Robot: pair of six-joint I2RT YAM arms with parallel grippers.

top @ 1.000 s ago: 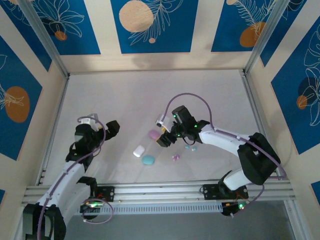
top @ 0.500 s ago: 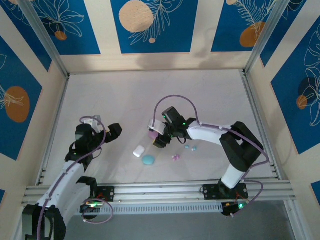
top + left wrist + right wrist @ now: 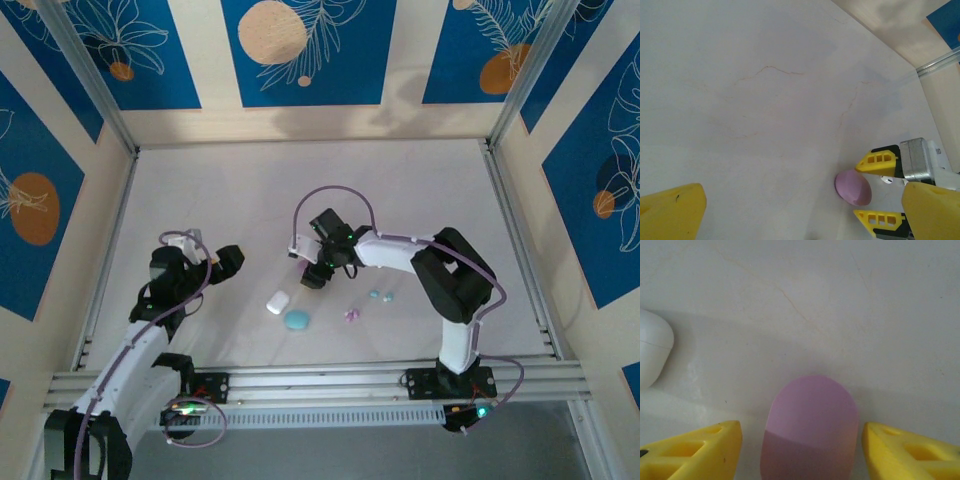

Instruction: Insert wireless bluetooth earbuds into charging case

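A pink charging case (image 3: pixel 810 435) lies on the table between the yellow fingers of my right gripper (image 3: pixel 800 440), with a gap on each side, so the gripper is open. The left wrist view has the same pink case (image 3: pixel 853 187) between those fingers. From above, my right gripper (image 3: pixel 308 270) is low over the table's middle. A white case (image 3: pixel 277 302) and a cyan case (image 3: pixel 297 319) lie closed just in front of it. Tiny pink earbuds (image 3: pixel 351 315) and cyan earbuds (image 3: pixel 380 295) lie loose to the right. My left gripper (image 3: pixel 225 262) is open and holds nothing.
The white case (image 3: pixel 652 352) sits close to my right gripper's left finger. Blue-patterned walls and metal rails (image 3: pixel 110 290) enclose the table on three sides. Open tabletop stretches behind the cases toward the back wall.
My right gripper has moved left across the table and now straddles the pink case, with its fingers drawn a little closer together. The left arm has barely moved.
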